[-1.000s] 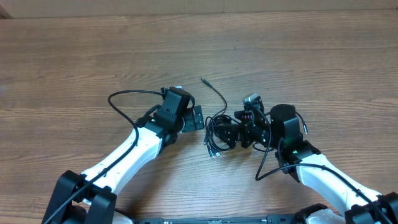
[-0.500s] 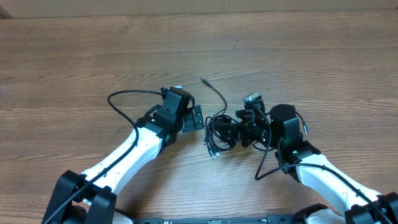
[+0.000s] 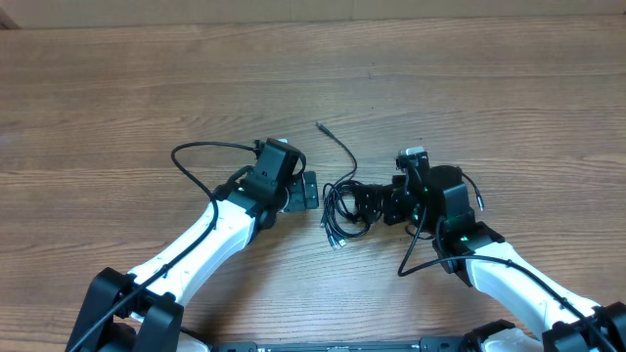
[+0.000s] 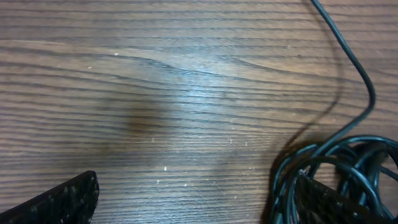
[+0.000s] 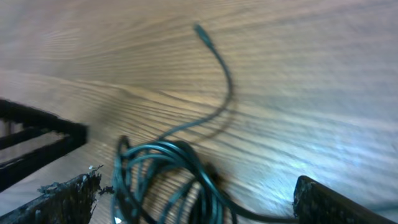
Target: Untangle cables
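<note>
Cables (image 3: 340,210) knotted mid-bench (image 3: 117,98), plug end (image 3: 319,125) trailing to 12 o'clock. Left claw (image 3: 311,189) at knot's 9, right claw (image 3: 367,200) at 3. Both spread wide, empty. Suggest pinching separate outer loops, then pulling apart slowly.

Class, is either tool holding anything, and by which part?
Nothing is held. The left tool and right tool are both open; the cables lie unclamped.

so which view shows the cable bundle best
Overhead: the whole cable bundle and its loose end are in frame and sharp. The left wrist view catches only the bundle's edge and one strand. The right wrist view shows it blurred and cut off at the bottom.
</note>
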Robot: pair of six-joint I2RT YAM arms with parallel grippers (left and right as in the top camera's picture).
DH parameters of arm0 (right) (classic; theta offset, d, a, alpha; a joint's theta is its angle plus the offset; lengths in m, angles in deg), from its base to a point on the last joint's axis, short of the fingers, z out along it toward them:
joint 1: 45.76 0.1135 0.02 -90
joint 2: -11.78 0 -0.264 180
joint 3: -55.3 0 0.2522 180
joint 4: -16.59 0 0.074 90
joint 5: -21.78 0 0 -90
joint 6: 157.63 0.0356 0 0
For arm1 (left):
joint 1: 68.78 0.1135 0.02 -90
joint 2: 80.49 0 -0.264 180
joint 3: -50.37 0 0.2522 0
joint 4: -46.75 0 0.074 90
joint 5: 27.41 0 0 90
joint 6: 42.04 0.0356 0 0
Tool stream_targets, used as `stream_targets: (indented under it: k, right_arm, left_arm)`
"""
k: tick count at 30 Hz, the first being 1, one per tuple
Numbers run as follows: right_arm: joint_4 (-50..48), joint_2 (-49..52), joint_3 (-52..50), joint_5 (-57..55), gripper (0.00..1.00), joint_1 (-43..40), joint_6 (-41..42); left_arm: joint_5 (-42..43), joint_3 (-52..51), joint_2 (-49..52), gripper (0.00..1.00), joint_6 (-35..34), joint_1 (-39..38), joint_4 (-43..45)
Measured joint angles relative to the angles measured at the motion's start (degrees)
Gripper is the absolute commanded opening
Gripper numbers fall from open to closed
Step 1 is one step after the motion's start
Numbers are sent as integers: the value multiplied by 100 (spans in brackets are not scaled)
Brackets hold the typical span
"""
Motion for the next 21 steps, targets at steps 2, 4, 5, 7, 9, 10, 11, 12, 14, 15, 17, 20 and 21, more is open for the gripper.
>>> stream_targets:
  k: [2, 4, 5, 7, 9, 10, 11, 12, 14, 15, 17, 20, 21]
  right_arm:
    - [120, -7, 0, -160, 100, -22, 160]
    - [179, -39, 0, -289, 100, -105, 354]
    - [197, -55, 0, -343, 100, -157, 442]
    - [223, -70, 0, -393, 100, -264, 616]
    - [291, -72, 0, -452, 100, -407, 802]
    - [302, -74, 0, -472, 100, -481, 905]
    - [321, -72, 0, -492, 100, -560, 988]
    - [334, -74, 0, -501, 100, -612, 1047]
    - [341, -74, 0, -505, 100, -723, 1152]
    - [337, -74, 0, -516, 100, -772, 1193]
    - [341, -74, 0, -525, 100, -837, 1237]
    - [337, -74, 0, -542, 100, -883, 1290]
    - [334, -74, 0, -540, 100, -890, 1305]
  left_arm:
    - [94, 0, 0, 100, 138, 0, 33]
    - [278, 0, 0, 100, 341, 0, 63]
    - [426, 0, 0, 100, 470, 0, 72]
    - [702, 0, 0, 100, 640, 0, 74]
    - [1128, 0, 0, 100, 909, 0, 74]
    - [1331, 0, 0, 100, 1034, 0, 74]
    - [1499, 2, 0, 100, 1126, 0, 74]
    - [1665, 2, 0, 100, 1224, 0, 72]
    - [1996, 28, 0, 100, 1419, 0, 63]
    - [2124, 61, 0, 100, 1497, 0, 44]
    - [2323, 173, 2, 100, 1624, -2, -15]
    - [2402, 404, 0, 99, 1794, -7, -229]
    - [2376, 483, 0, 100, 1829, -26, -323]
